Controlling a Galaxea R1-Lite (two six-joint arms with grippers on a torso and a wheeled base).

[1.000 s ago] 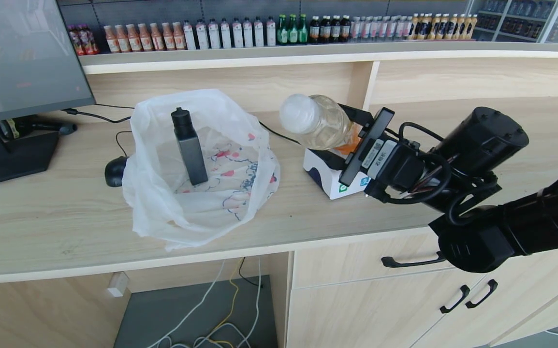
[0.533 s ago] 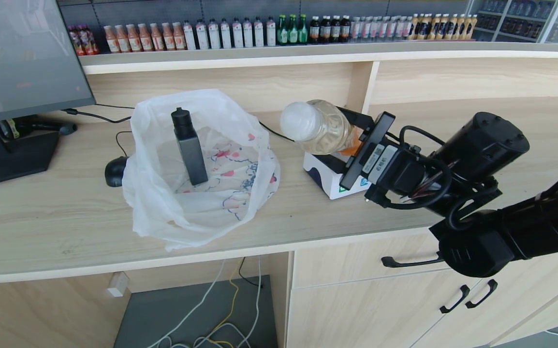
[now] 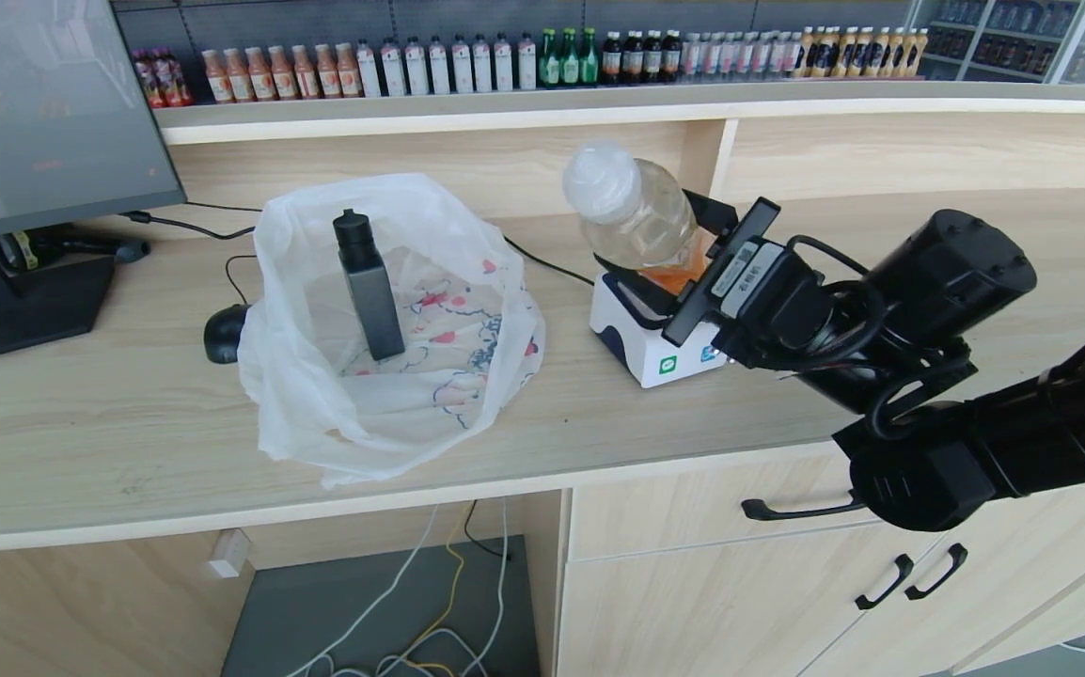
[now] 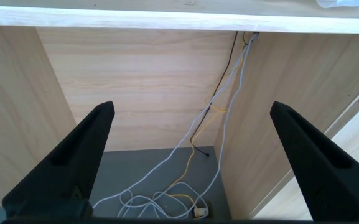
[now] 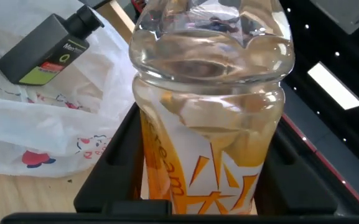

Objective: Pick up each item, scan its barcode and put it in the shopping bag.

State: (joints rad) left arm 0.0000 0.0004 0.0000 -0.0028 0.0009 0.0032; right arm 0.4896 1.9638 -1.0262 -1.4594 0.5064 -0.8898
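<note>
Under the table's [image 3: 82,423] front edge, the left gripper [image 4: 190,112] hangs with fingers [image 4: 73,162] spread wide, empty. Farther out, the right gripper [image 3: 674,259] is clamped on a clear bottle [image 3: 632,212] with an orange label and white lettering. Just beneath it sits a white scanner [image 3: 660,353] bearing a green sticker. To that gripper's left, the shopping bag [image 3: 289,376] holds a dark bottle [image 3: 369,287] with a green label patch.

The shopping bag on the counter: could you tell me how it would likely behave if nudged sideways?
Probably floppy: the shopping bag is thin, crumpled, see-through film, so its wall would likely cave in. The dark bottle standing inside may tip, being tall and narrow.
</note>
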